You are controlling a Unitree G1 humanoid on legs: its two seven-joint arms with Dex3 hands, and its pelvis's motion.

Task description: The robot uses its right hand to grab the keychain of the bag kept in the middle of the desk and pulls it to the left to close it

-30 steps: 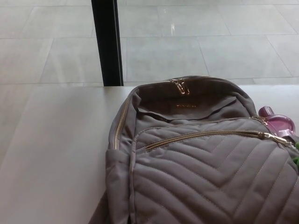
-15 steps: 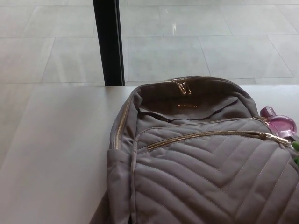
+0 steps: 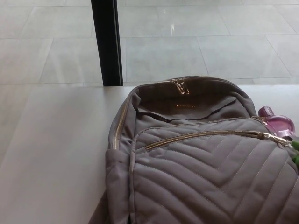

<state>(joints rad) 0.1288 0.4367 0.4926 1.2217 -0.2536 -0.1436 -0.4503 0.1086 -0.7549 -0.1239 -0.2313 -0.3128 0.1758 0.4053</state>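
Unchanged since a second ago: bag (image 3: 201, 168) on worktop (image 3: 56, 154), keychain (image 3: 276, 138) at its right edge. Right hand unseen, state unknowable; pull unstarted.

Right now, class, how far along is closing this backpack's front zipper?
Nothing looks done: the zipper pull sits at the right end of the front zipper on the backpack. Nothing is in hand: neither robot hand is in view. Left: grasp the pull, draw it left.

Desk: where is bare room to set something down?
The desk left of the backpack is bare, from the black post to the near edge. The right is crowded: a pink bottle and something green beside the backpack.
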